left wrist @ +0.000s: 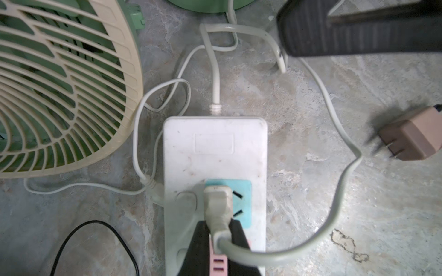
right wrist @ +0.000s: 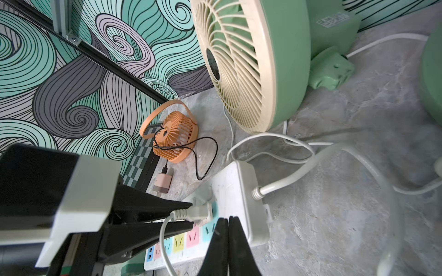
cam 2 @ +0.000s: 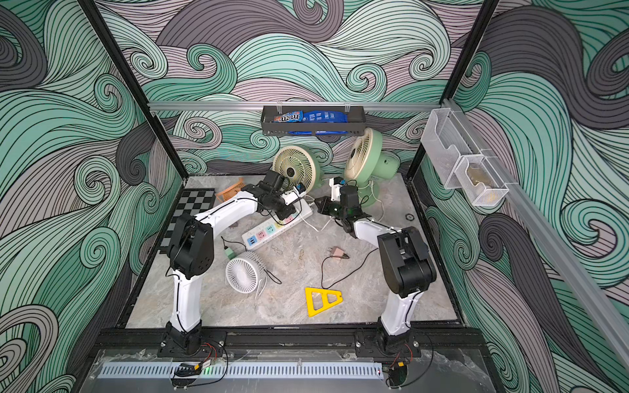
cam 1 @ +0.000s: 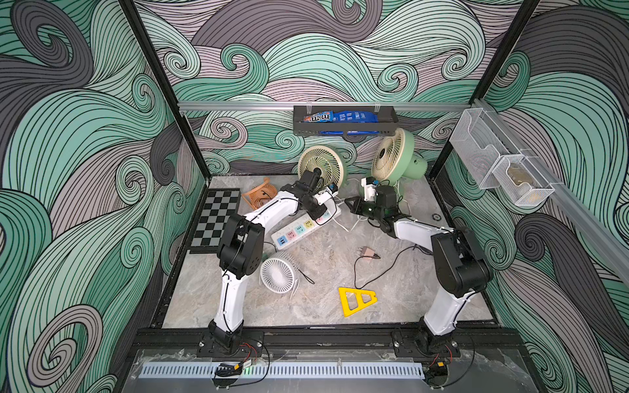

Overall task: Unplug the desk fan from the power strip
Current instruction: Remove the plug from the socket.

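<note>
White plug (left wrist: 216, 203) in power strip (left wrist: 215, 148), pinched by left hand (left wrist: 220, 223), right hand (right wrist: 228, 221) closed nearby.

In both top views the black-and-white left arm (cam 1: 306, 200) hides the far end of the long white pastel-socketed power strip (cam 1: 299, 229); the left wrist view's edge crops the cream-grilled green fan (left wrist: 59, 83).

Both arms outstretched, left end effector (left wrist: 218, 228) and right end effector (right wrist: 227, 221) closed.

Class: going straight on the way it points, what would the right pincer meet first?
Most likely the power strip, at its cord end beside the white plug; depth is unclear, so the right pincer may already touch it.
</note>
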